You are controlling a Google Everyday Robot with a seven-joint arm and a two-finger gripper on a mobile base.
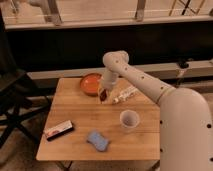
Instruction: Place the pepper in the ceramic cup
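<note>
My gripper (104, 95) hangs from the white arm over the back middle of the wooden table (75, 112), just right of the orange bowl (91, 82). It is shut on the small dark red pepper (103, 96), held a little above the tabletop. The pale ceramic cup (129, 119) stands upright and empty toward the front right of the table, apart from the gripper and nearer to me than it.
A white tube-like object (126, 93) lies right of the gripper. A blue sponge (98, 140) and a red-and-white flat packet (59, 130) lie near the front edge. A dark chair (12, 100) stands left of the table.
</note>
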